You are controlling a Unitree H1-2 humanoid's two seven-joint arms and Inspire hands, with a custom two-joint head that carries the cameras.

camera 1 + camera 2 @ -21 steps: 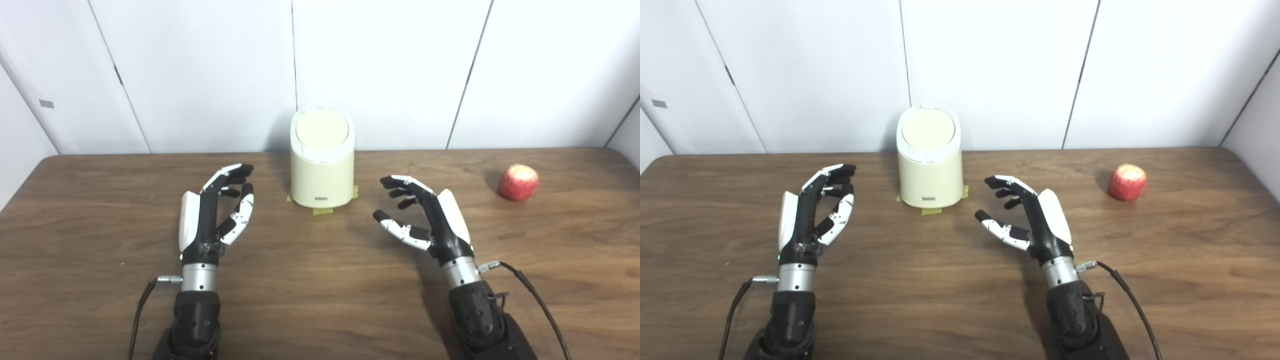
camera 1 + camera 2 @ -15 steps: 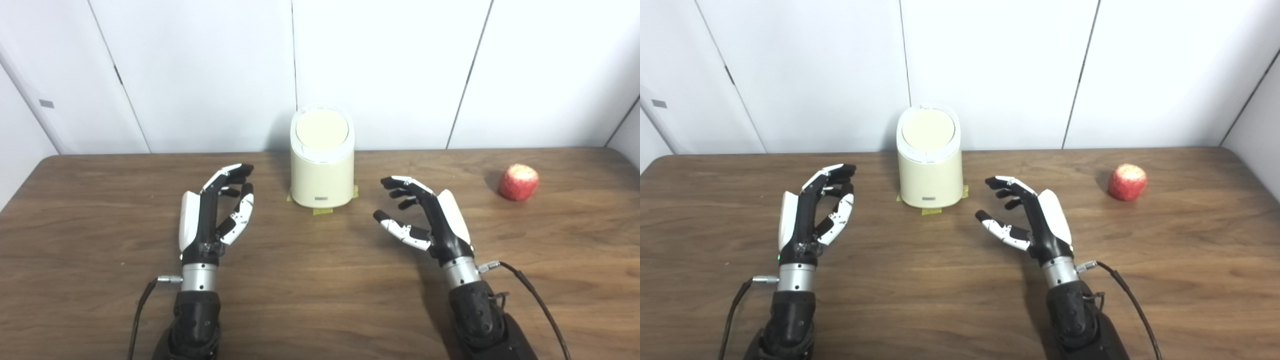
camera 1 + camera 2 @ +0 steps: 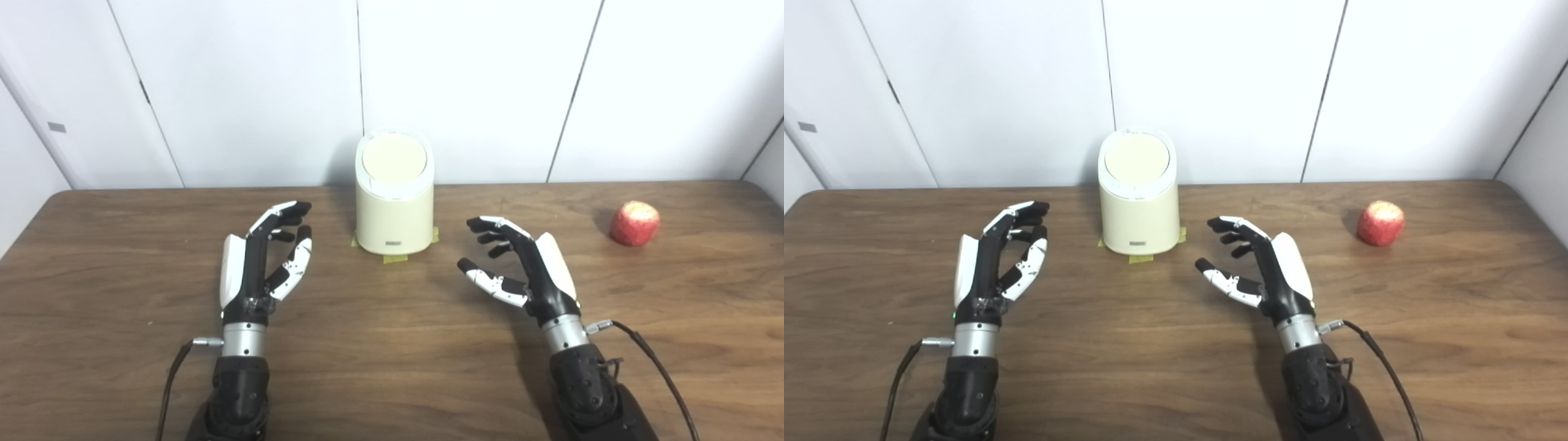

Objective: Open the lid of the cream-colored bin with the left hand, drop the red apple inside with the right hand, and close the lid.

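Both hands empty, fingers spread: left hand (image 3: 264, 263) lower left, right hand (image 3: 520, 269) lower right. Cream bin (image 3: 394, 208) w/ lid (image 3: 394, 158) shut, center. Apple (image 3: 635, 223) far right on table (image 3: 392, 367).

A brown wooden table (image 3: 380, 343) carries two things. The cream-colored bin (image 3: 394, 208) stands upright on yellow tape (image 3: 394, 258), beyond both hands and between them. The red apple (image 3: 635, 223) lies well to the right of the right hand (image 3: 527, 269).
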